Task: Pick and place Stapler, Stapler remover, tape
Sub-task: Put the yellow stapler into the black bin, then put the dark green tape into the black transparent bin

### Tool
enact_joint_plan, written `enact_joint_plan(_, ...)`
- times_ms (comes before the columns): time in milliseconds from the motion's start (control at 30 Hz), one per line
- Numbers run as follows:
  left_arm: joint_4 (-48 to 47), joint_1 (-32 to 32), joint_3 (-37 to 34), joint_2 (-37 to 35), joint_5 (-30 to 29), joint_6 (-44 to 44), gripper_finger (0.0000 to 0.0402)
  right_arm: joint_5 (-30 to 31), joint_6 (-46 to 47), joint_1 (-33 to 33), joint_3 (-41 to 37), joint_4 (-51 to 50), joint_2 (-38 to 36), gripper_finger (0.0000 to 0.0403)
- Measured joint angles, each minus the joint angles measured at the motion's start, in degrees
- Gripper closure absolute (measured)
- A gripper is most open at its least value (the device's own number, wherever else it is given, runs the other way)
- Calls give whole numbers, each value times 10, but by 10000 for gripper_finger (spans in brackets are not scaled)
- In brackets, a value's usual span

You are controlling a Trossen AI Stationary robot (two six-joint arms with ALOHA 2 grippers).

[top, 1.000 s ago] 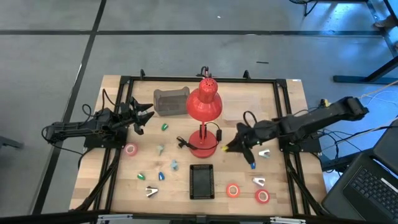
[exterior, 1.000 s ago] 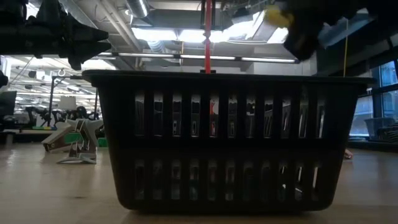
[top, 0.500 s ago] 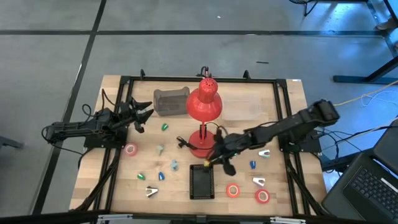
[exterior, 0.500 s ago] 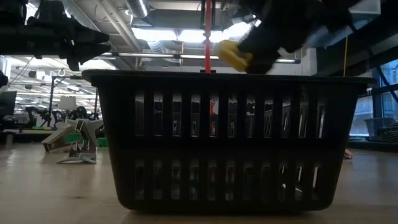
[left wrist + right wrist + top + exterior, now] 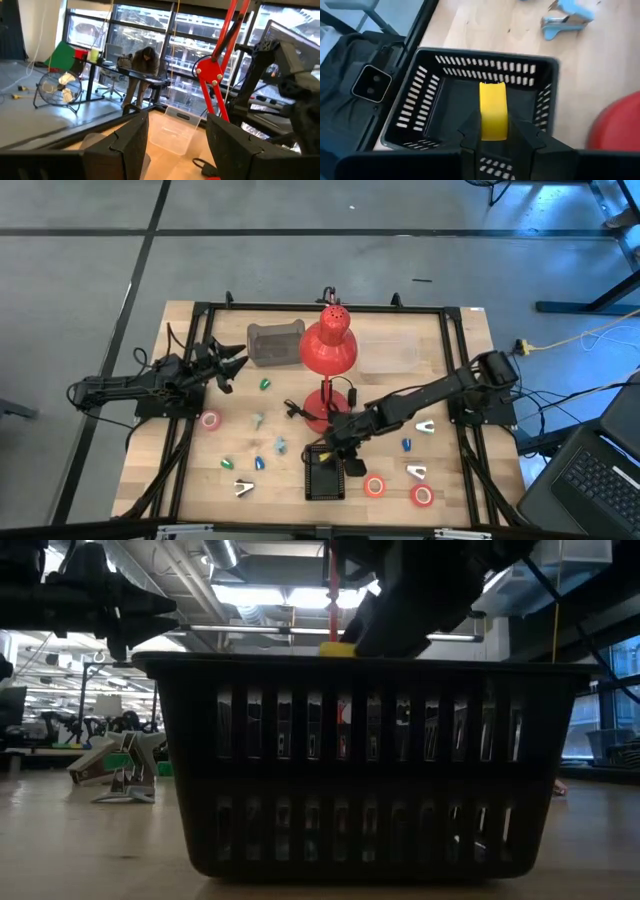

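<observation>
Yellow, and held upright between the two dark fingers of the right tool (image 5: 494,131), a small stapler (image 5: 493,110) hangs over the open mouth of the black slotted basket (image 5: 427,75); the jaws are closed tight on its sides. From above, the right tool (image 5: 340,452) sits over the basket (image 5: 324,483) near the middle of the desk's front edge, its arm reaching in from the right edge. The low view shows the stapler (image 5: 337,649) level with the basket's rim (image 5: 360,666).

Wood is the surface of the desk (image 5: 455,340). The left tool (image 5: 228,366) hangs above the left part of the desk, toward the back left corner, its jaws parted and nothing between them.

A red lamp (image 5: 328,352) stands at the desk's centre, behind the basket. Two red tape rolls (image 5: 375,486) lie close to the front edge, right of the basket, the second (image 5: 422,496) nearer the front right corner; a pink roll (image 5: 209,420) lies toward the left edge. A blue stapler remover (image 5: 568,19) rests on the wood just beyond the basket in the right wrist view. A silver remover (image 5: 243,488) lies near the front left corner, and another (image 5: 416,472) sits beside the red rolls. In the left wrist view a person (image 5: 141,70) bends over a table in the room beyond.
</observation>
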Motion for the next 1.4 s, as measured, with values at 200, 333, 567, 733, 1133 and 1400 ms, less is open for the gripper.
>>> enact_joint_plan(200,-12,0,0,1,24,-22,213,9,10,13,0,23,12,327)
enact_joint_plan(333,-12,0,0,1,46,-32,213,13,33,11,0,43,11,256)
enact_joint_plan(567,-18,0,0,1,60,-47,213,11,51,11,0,53,10,171)
enact_joint_plan(733,-20,0,0,1,60,-47,213,11,50,14,0,49,10,158)
enact_joint_plan(1133,-256,0,64,30,-61,-4,213,54,107,20,0,-130,-45,168)
enact_joint_plan(1400,-414,0,145,157,-121,-127,213,236,240,63,0,-362,-119,182)
